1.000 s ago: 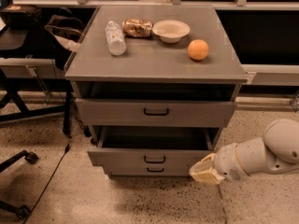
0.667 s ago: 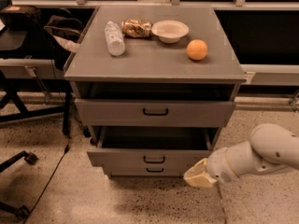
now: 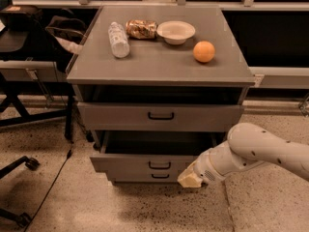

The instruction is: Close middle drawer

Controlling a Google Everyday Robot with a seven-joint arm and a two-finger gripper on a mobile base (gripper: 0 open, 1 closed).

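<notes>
middle drawer point(image 3: 126, 163) sticking out, second down in the cabinet point(image 3: 154, 67) | gripper point(image 3: 190, 180) low by its front's right end, can't tell how open or if holding anything | looks rigid, probably slides easy | I'd just push the flat front near the handle point(image 3: 159, 165), no grab needed

The worktop point(image 3: 159, 66) and the middle drawer point(image 3: 123, 163) front look smooth, matt grey. The gripper point(image 3: 190, 179), matt cream, sits at that drawer's right end, on a smooth white arm point(image 3: 260, 149). The bottle point(image 3: 118, 39) looks clear plastic.
</notes>
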